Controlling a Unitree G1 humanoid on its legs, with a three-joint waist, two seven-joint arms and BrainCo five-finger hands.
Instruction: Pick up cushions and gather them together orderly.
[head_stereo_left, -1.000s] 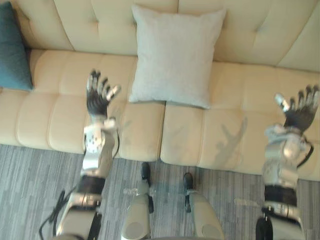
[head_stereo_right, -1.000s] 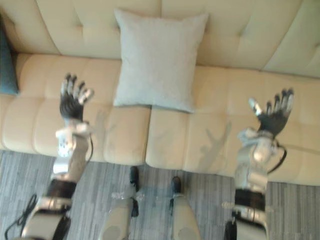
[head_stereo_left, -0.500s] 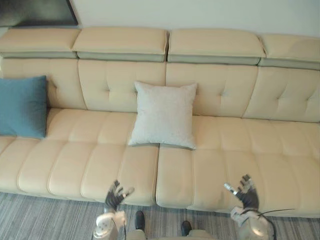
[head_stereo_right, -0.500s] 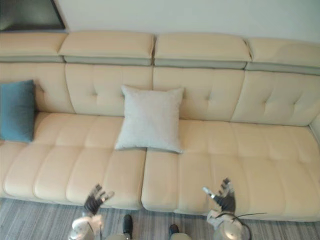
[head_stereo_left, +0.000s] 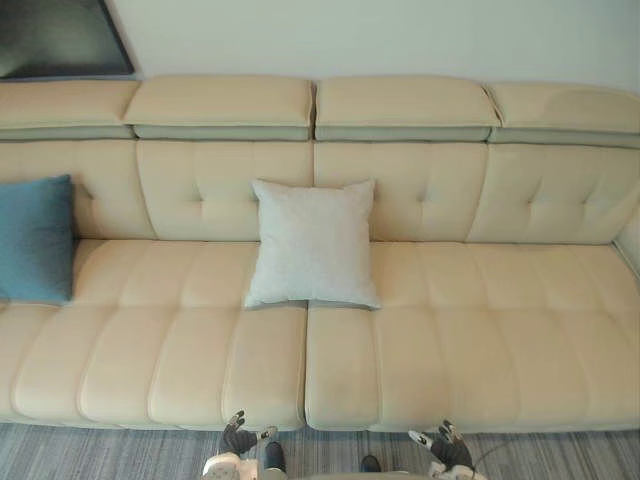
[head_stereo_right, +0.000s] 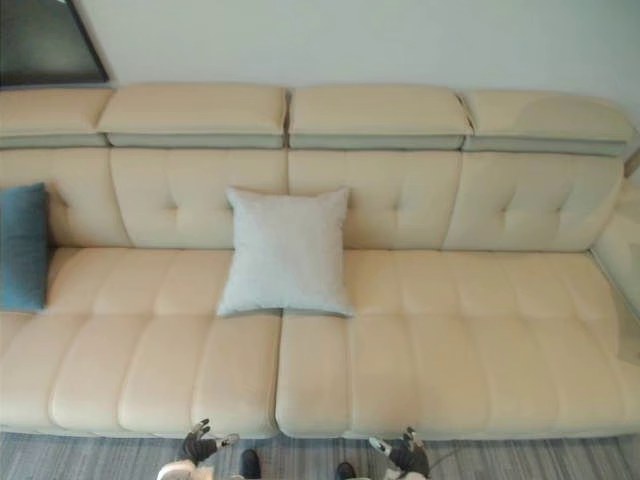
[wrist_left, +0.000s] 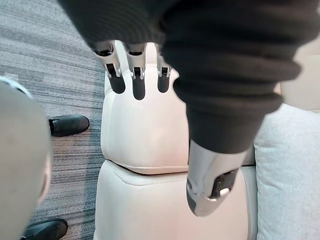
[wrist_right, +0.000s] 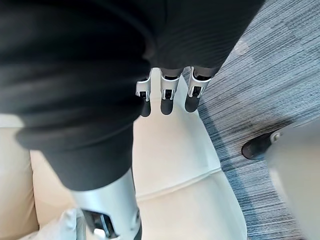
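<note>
A pale grey cushion (head_stereo_left: 313, 243) leans against the backrest in the middle of a long cream sofa (head_stereo_left: 480, 330). A teal cushion (head_stereo_left: 35, 238) stands further left on the sofa. My left hand (head_stereo_left: 238, 438) shows low in front of the sofa's front edge, fingers spread and holding nothing. My right hand (head_stereo_left: 445, 448) is level with it to the right, also open and empty. In the left wrist view my left hand (wrist_left: 135, 75) hangs over the seat, with the grey cushion (wrist_left: 287, 170) beside it. In the right wrist view my right hand (wrist_right: 167, 95) hovers above the seat edge.
Grey striped carpet (head_stereo_left: 80, 455) runs along the sofa's front. A dark framed panel (head_stereo_left: 55, 35) hangs on the wall at the upper left. The sofa's right half holds no cushions.
The camera has pulled back and up, so more of the sofa shows and both hands sit lower and smaller in view. Both hands remain open; the cushions have not moved.
</note>
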